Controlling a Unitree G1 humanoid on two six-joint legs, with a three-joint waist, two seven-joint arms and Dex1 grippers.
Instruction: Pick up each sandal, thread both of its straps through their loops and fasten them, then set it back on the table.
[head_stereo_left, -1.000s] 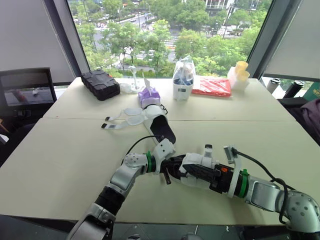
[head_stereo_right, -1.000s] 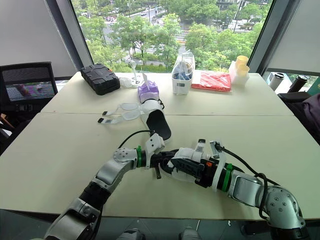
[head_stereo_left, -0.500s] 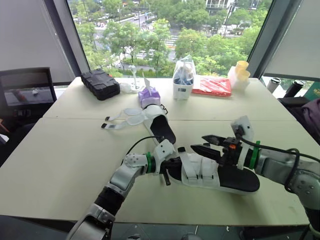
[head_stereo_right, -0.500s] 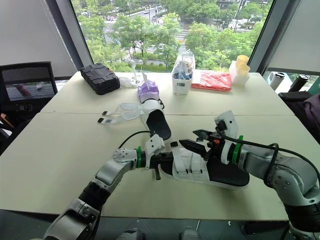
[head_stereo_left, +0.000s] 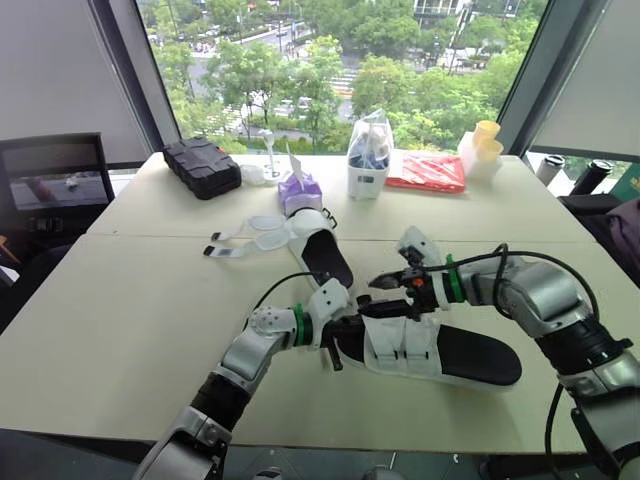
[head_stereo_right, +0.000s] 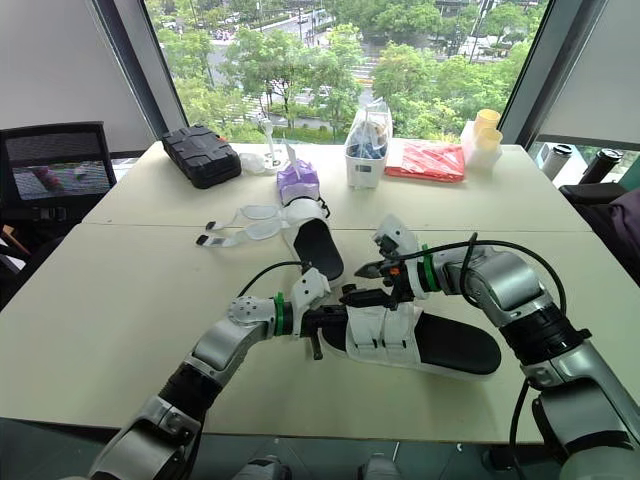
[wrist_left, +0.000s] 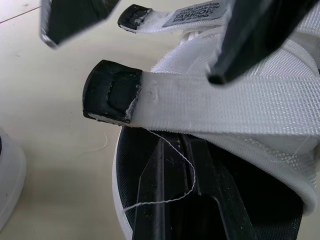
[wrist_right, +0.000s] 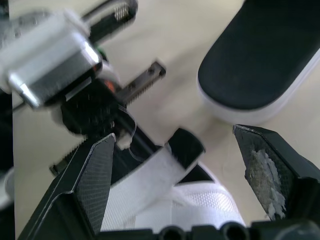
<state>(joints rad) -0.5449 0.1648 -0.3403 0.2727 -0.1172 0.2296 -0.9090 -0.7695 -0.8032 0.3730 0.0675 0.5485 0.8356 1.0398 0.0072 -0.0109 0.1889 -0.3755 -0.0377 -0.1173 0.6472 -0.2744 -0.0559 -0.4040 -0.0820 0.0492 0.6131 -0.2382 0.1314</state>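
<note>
The near sandal (head_stereo_left: 470, 355), black-soled with two white straps (head_stereo_left: 405, 340), lies flat on the table toward the front. My left gripper (head_stereo_left: 336, 337) is shut on its toe; in the left wrist view one finger lies on the insole (wrist_left: 172, 192) under a strap with a black tip (wrist_left: 110, 92). My right gripper (head_stereo_left: 372, 295) hangs open just over the strap ends, and that black tip (wrist_right: 184, 145) lies between its fingers (wrist_right: 97, 182). The second sandal (head_stereo_left: 325, 258) rests farther back, its loose straps (head_stereo_left: 245, 237) spread out to the left.
Along the window edge of the table stand a black case (head_stereo_left: 201, 167), a purple tissue box (head_stereo_left: 296, 190), a white container with a bag (head_stereo_left: 367, 160), a red packet (head_stereo_left: 424, 172) and yellow cups (head_stereo_left: 482, 140). A chair (head_stereo_left: 50, 185) stands at the left.
My right gripper has let go of the near sandal, swung out to the right and come back open over the strap ends. The sandal now lies flat, its toe still in the left gripper.
</note>
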